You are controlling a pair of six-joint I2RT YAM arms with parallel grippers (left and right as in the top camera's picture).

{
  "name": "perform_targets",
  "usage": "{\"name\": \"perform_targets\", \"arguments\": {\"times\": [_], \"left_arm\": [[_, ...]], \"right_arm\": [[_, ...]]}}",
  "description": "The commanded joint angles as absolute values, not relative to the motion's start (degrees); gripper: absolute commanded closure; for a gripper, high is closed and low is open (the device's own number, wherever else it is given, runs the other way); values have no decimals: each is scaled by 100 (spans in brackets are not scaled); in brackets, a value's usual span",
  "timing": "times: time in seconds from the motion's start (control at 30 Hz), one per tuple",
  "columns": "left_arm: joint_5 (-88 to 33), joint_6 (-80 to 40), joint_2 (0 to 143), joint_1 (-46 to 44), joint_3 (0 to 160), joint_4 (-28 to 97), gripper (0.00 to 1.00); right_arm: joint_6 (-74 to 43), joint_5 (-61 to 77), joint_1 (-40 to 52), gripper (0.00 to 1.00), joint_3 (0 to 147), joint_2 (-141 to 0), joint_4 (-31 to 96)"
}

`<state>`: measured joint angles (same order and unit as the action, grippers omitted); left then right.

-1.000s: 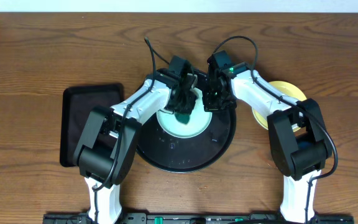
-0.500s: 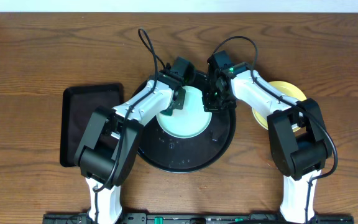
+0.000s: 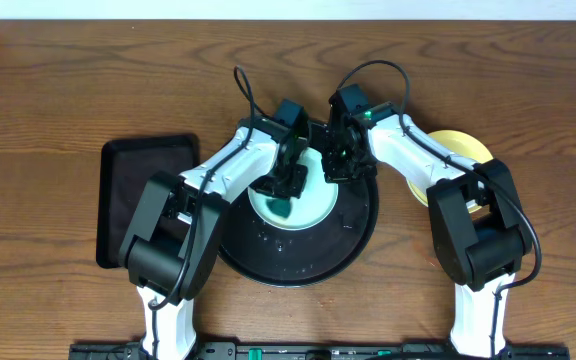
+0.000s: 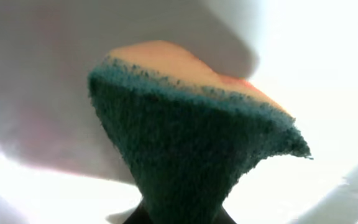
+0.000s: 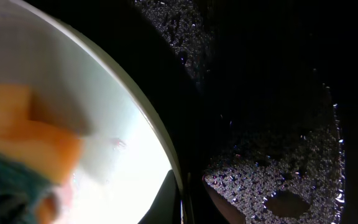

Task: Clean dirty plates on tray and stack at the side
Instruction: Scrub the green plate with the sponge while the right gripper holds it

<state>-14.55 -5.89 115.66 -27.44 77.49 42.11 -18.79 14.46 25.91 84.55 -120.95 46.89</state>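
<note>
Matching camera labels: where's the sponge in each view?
Overhead: sponge at centre, on the pale plate.
Left wrist: sponge fills the middle, green side facing the camera.
Right wrist: sponge blurred at lower left.
Shared landmark: the pale plate beneath it, seen in all three.

the left gripper (image 3: 284,193), which half a second ago holds its green and orange sponge (image 3: 280,207) at the far left rim of the mint plate (image 3: 314,202), now presses the sponge down nearer the plate's middle.
</note>
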Motion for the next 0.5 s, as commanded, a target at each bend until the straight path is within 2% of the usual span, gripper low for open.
{"name": "perform_targets", "arguments": {"times": [0.0,0.13,0.27,0.37,0.47], "left_arm": [[-1964,-410,11690,-2759,7627,3822,92],[-1570,-412,11690,-2749,7627,3181,93],[-585,-486,11690,-2724,7634,2969,92],[480,-851,11690,-2609,7765,3304,93],[1002,-1120,11690,-2418,8093,3938,93]], "right_arm": [[-1839,1376,2657,99,8281,-12252,4753],[-1839,1376,2657,99,8281,-12252,4753],[-1839,1374,2657,99,8281,-12252,4755],[-1839,1374,2657,99,8281,-12252,4757],[-1839,1374,2657,99,8281,-12252,4755]]}}
